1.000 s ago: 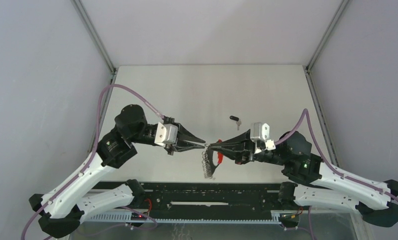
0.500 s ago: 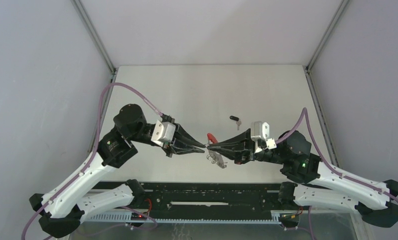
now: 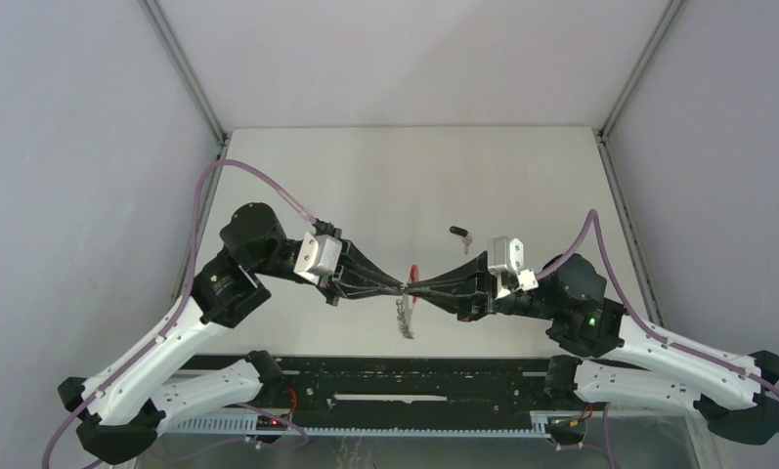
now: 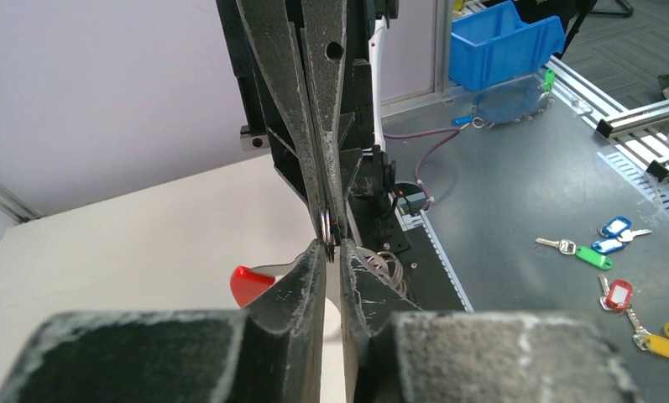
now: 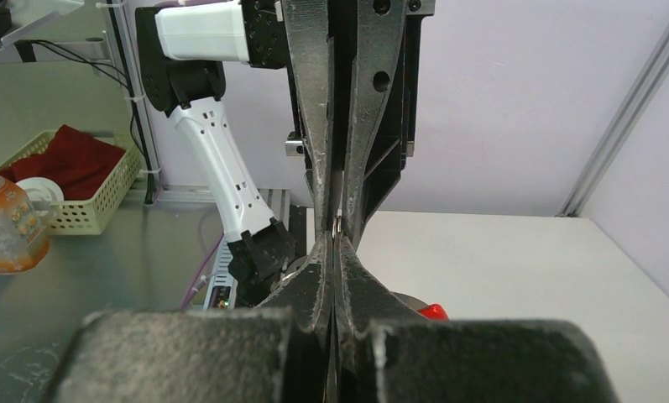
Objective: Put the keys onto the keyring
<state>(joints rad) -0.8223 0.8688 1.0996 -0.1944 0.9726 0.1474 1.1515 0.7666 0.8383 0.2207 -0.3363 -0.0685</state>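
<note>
My left gripper [image 3: 402,287] and right gripper [image 3: 413,287] meet tip to tip above the near middle of the table. A small metal loop [image 4: 325,227] of the keyring is pinched edge-on between both pairs of tips. The right gripper [image 5: 334,241] is shut on that loop [image 5: 337,223]. The left gripper [image 4: 332,249] stands nearly closed around it. The keyring's red arc [image 3: 414,271] sticks up behind the tips, and its row of metal loops [image 3: 406,315] dangles below. One key with a black head [image 3: 460,234] lies alone on the table farther back.
A black rail [image 3: 405,381] runs along the table's near edge between the arm bases. Grey walls close in both sides. Off the table are a blue bin [image 4: 503,38], spare tagged keys [image 4: 603,243] and a yellow basket [image 5: 70,176].
The two grippers have come together until their tips touch. The keyring swung: its red arc went from low on the right to up behind the tips, and the loops now hang straight down.
</note>
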